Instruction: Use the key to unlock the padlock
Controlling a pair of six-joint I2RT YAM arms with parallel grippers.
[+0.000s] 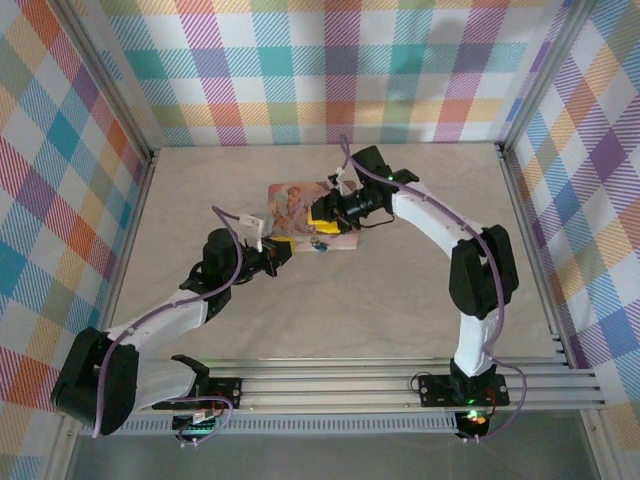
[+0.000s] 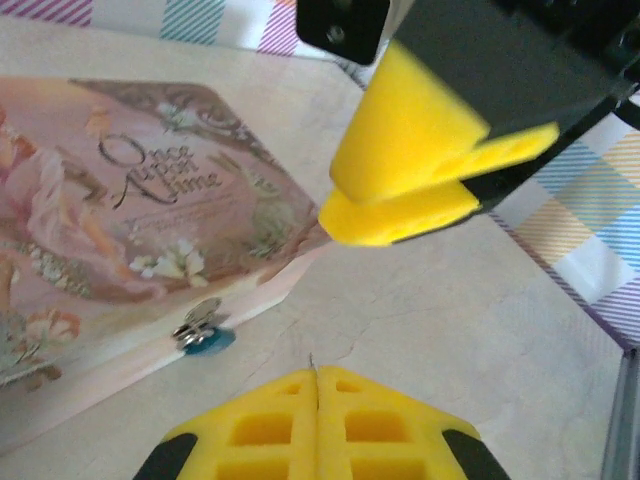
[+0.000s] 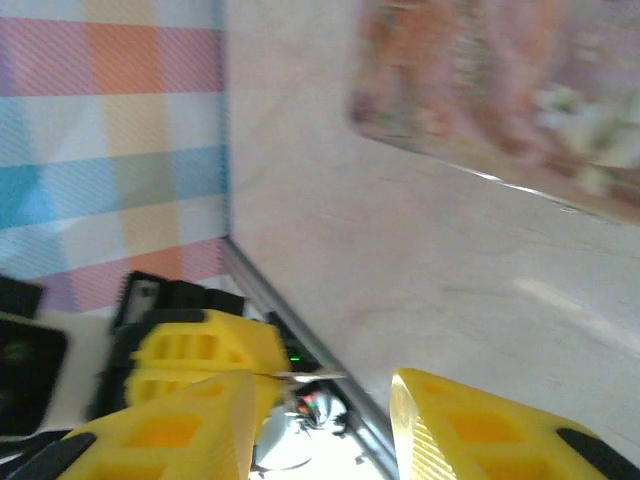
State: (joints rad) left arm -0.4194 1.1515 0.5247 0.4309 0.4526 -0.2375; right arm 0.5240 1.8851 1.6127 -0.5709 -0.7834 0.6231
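The left tool (image 2: 317,385) is pressed together, its yellow pads meeting in one seam at the bottom of the left wrist view. They are clamped on the key (image 2: 312,362). Just a short dark tip stands out of the seam, its long axis straight up the frame, toward the right tool's (image 3: 320,420) pads hanging in the upper middle.

The right wrist view gives the key from the other side. There it is a thin pale sliver lying almost level, pointing right from the left tool's pads at lower left. The right tool's own fingers stand apart at the bottom of that frame, with nothing between them.

The padlock (image 2: 205,335) sits in the lower left of the left wrist view, against the side wall of the box (image 2: 120,200). Its shackle end is up and to the left, and its blue body is down and to the right, by the table (image 2: 420,320).

The top view places both tools close together at the box's lower edge, mid-frame. There the padlock is just a small blue shape, and the key is too small to tell.
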